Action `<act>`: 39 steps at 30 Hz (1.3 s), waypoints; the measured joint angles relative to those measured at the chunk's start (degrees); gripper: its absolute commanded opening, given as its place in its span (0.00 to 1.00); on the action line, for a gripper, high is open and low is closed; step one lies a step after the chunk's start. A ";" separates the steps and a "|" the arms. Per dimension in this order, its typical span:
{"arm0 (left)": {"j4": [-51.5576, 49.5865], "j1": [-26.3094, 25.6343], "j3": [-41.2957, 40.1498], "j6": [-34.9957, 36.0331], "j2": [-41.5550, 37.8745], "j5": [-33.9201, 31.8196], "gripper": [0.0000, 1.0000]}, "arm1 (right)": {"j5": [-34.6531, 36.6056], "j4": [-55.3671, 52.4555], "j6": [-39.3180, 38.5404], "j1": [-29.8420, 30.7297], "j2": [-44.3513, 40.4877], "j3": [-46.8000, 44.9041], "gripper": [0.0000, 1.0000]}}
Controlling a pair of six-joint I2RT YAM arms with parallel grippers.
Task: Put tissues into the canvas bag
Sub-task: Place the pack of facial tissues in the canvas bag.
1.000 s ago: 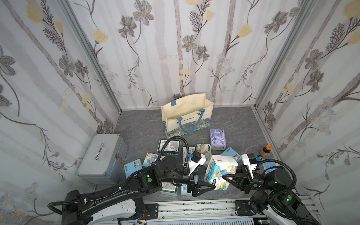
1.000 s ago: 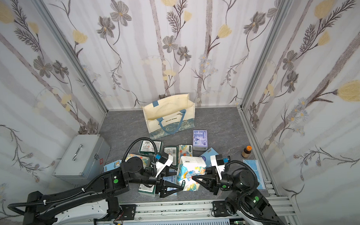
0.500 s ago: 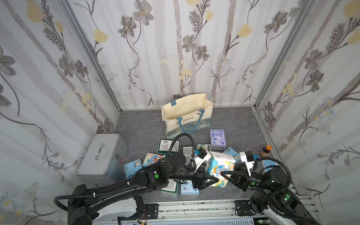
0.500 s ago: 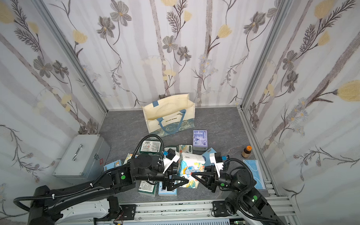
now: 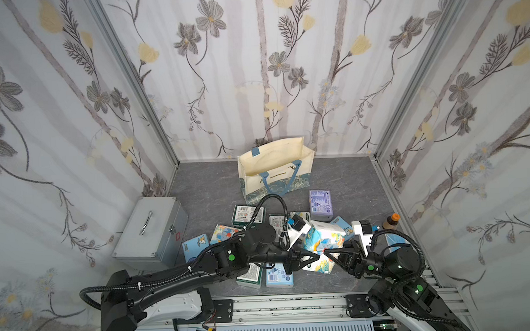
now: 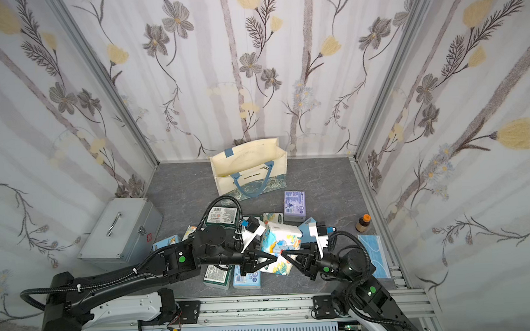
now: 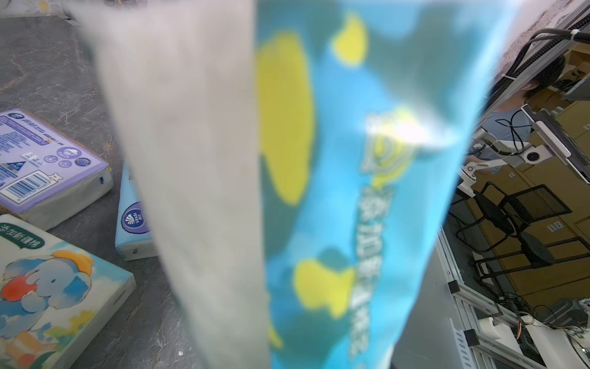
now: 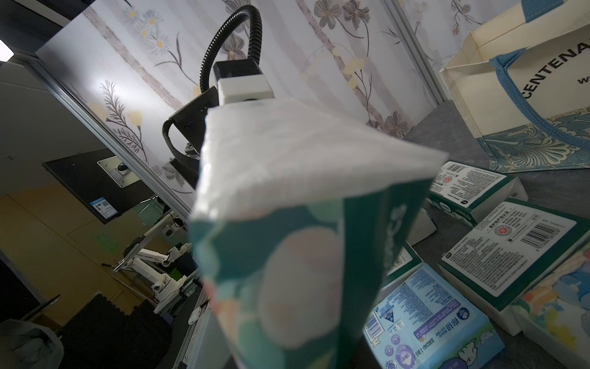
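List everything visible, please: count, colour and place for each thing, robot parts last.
canvas bag: one, cream with blue handles, open, at the back.
tissue packs: about nine, green, blue, lavender, white, lying before the bag.
held pack: one, white with blue cartoon, between the grippers.
metal case: one, silver, left.
bottle: one, brown, right.
mask packet: one, blue, front right.
left gripper, right gripper: two, black, closed on the held pack.

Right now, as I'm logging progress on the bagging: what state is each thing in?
canvas bag: upright, open, no pack seen inside.
held pack: lifted, gripped from both sides.
left gripper: shut on held pack.
right gripper: shut on held pack.
metal case: lid shut.
brown bottle: upright, capped.
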 measured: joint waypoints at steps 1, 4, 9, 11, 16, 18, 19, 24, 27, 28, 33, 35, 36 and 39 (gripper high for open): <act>-0.44 0.00 0.33 0.46 0.02 -0.09 0.28 | 0.22 -0.17 -0.02 0.00 -0.17 0.02 0.61; -3.15 -0.22 1.38 2.64 -0.85 -0.24 0.29 | 2.43 -4.72 -1.31 0.00 -1.20 1.77 0.82; -12.35 -0.48 3.45 9.99 -5.18 -1.36 0.41 | 9.75 -18.08 -12.94 -0.02 -2.03 10.56 0.85; -17.57 -0.48 4.22 13.79 -5.46 -2.56 0.41 | 11.13 -23.04 -17.79 -0.04 -0.79 13.18 0.86; -32.41 -0.79 9.38 23.28 -2.34 -7.17 0.38 | 2.64 -26.18 -24.57 0.15 5.40 13.68 0.86; -37.11 -0.96 11.50 26.64 -0.92 -9.51 0.38 | -2.08 -25.64 -25.64 0.83 7.93 13.68 0.86; -39.45 -1.01 12.41 28.50 -0.37 -10.40 0.39 | -3.89 -25.77 -26.25 1.42 9.05 13.86 0.85; -47.28 -1.22 14.95 37.66 -0.63 -12.13 0.38 | -5.33 -28.33 -29.46 6.10 13.79 15.52 0.80; -52.48 -1.29 15.78 42.95 -1.77 -12.33 0.38 | -3.41 -29.22 -31.58 12.07 17.68 16.11 0.80; -53.96 -1.29 16.13 44.46 -2.05 -12.09 0.38 | -1.77 -29.62 -32.79 15.50 19.21 16.57 0.81; -60.43 -1.29 17.84 48.43 -1.60 -9.27 0.35 | 9.75 -31.58 -38.75 30.67 27.47 19.89 0.84; -62.62 -1.27 18.10 48.98 -1.03 -8.59 0.33 | 14.12 -32.46 -40.37 34.23 31.52 21.51 0.85; -63.73 -1.27 18.12 49.11 -0.85 -8.41 0.32 | 15.93 -32.72 -41.07 35.32 33.48 22.21 0.86; -65.29 -1.22 18.12 49.13 -0.79 -8.39 0.32 | 21.11 -32.35 -42.14 36.46 36.81 22.97 0.90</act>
